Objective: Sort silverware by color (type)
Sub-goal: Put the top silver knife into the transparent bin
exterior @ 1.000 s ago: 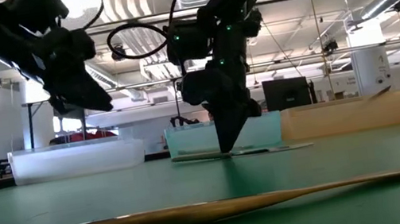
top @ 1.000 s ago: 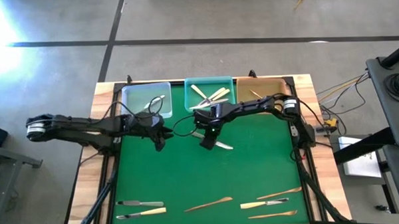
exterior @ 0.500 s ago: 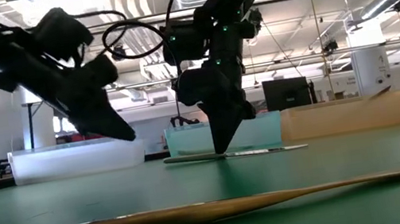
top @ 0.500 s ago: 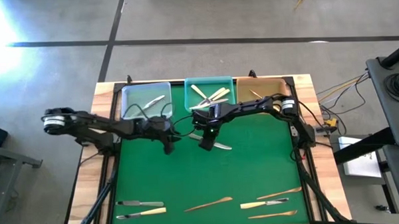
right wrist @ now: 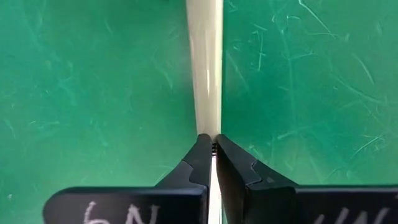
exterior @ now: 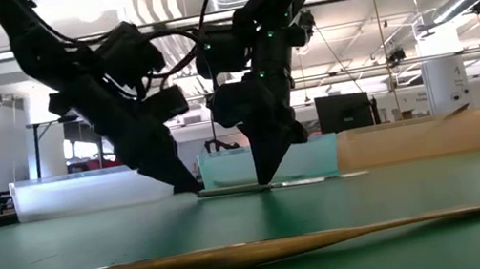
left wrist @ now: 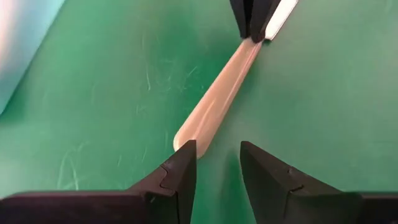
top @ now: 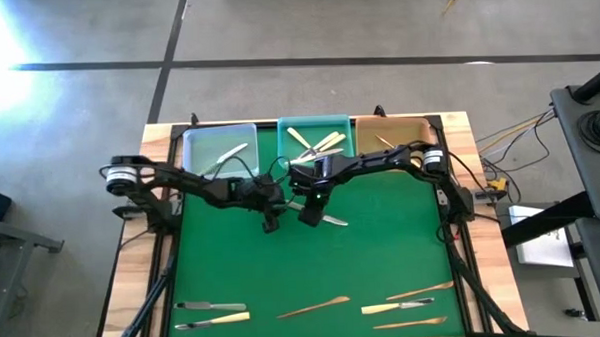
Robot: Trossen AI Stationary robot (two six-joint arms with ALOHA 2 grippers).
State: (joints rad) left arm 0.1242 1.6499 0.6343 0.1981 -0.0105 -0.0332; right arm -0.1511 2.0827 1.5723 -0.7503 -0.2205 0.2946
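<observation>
Fingers of my right gripper [right wrist: 213, 149] are pinched tight on the cream utensil [right wrist: 206, 68], which lies flat on the green mat [top: 383, 256] just in front of the teal tray [top: 284, 139] at the bench's far edge. My left gripper [left wrist: 217, 163] hovers at the utensil's free end, jaws parted, gripping nothing.

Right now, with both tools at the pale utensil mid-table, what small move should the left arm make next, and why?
Probably ease the left tool forward and down, then close it on the near end of the pale utensil. The left tool stands open just short of that tip, while the right tool is shut on the middle, steadying the piece.
</observation>
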